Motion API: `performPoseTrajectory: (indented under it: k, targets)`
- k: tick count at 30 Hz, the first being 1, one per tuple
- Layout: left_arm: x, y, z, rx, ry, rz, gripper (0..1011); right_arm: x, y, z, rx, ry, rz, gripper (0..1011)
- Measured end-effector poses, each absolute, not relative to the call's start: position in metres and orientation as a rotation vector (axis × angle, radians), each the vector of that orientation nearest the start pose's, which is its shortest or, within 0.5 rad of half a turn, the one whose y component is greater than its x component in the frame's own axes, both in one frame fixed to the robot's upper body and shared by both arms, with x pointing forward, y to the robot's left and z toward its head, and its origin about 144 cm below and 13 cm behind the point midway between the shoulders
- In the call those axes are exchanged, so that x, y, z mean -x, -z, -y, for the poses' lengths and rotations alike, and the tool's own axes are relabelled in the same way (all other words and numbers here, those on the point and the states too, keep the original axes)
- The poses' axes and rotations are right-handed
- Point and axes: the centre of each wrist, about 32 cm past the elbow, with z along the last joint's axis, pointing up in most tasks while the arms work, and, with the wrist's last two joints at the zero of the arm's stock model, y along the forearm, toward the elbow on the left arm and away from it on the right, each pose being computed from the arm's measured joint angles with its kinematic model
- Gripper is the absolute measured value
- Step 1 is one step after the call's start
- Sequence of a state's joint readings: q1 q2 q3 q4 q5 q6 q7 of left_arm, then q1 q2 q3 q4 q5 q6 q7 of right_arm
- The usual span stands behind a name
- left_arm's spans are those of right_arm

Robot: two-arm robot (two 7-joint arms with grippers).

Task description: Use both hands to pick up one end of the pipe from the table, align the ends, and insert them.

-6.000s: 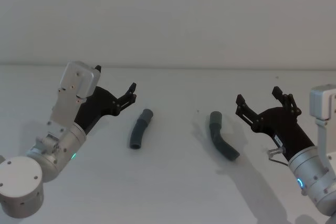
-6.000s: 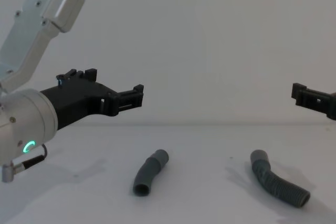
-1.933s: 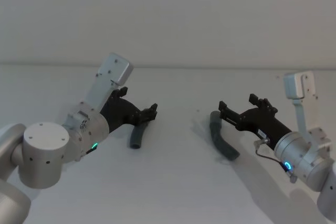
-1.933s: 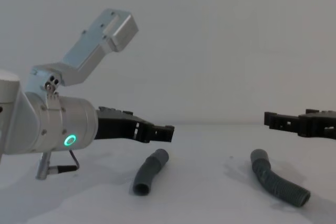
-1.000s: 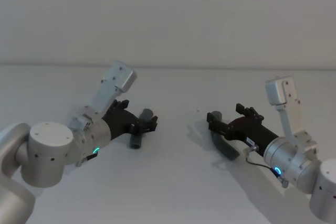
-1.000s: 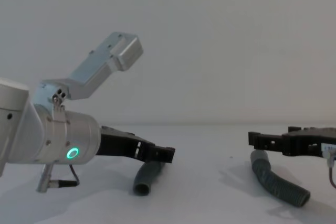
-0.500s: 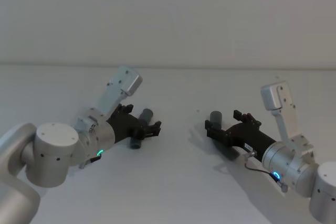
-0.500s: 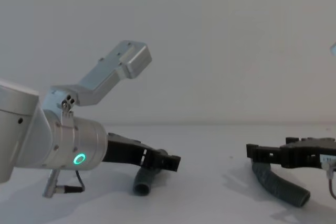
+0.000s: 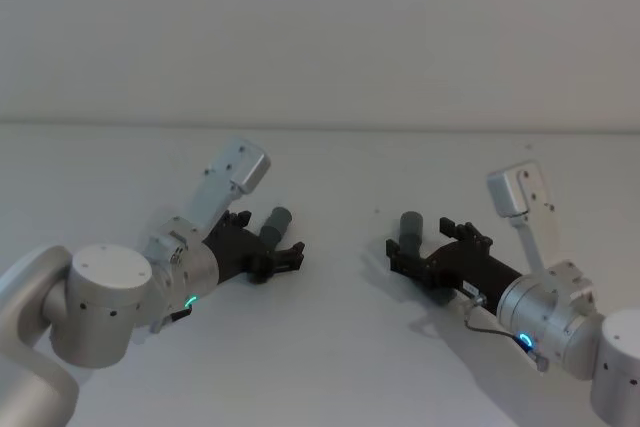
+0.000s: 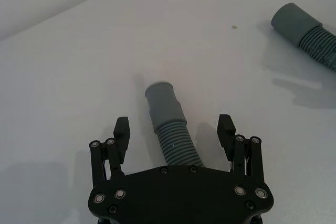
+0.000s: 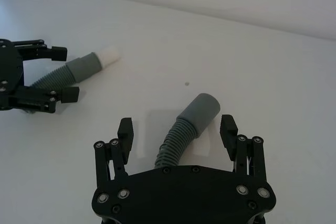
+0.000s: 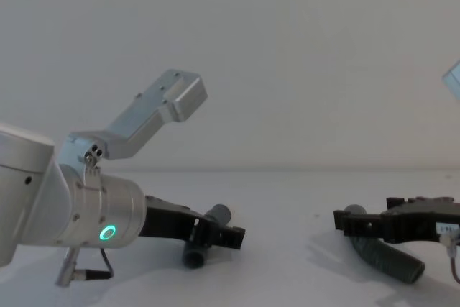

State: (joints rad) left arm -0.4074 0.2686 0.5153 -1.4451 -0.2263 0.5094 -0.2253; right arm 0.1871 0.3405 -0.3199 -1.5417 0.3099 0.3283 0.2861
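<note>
Left end effector [image 10: 174,124], spread wide, straddles the left hose [image 10: 169,111] on the counter [image 9: 330,347]. Right end effector [image 11: 176,124], likewise spread, straddles the right hose [image 11: 181,132]. Best clamp squarely behind each cuff [image 11: 202,107].

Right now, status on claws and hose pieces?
Both open: left claw astride left hose piece, right claw astride right hose piece. Pieces flat on table, ungripped.

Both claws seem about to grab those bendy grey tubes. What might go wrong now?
The open left gripper straddles the short dark-grey corrugated hose piece lying on the white table; closing might roll it away. The open right gripper straddles the longer bent grey hose piece; because of the bend, its smooth cuff may point off-axis for insertion.
</note>
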Motion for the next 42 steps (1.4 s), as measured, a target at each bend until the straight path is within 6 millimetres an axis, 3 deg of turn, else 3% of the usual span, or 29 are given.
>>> performPoseTrajectory:
  k: [42]
  targets:
    - [-0.5357, -1.2074, -0.1631, -0.459, -0.933, -0.091, 1001, -0.4973, -1.1712, 0.2345, 0.336, 0.943, -0.163, 1001]
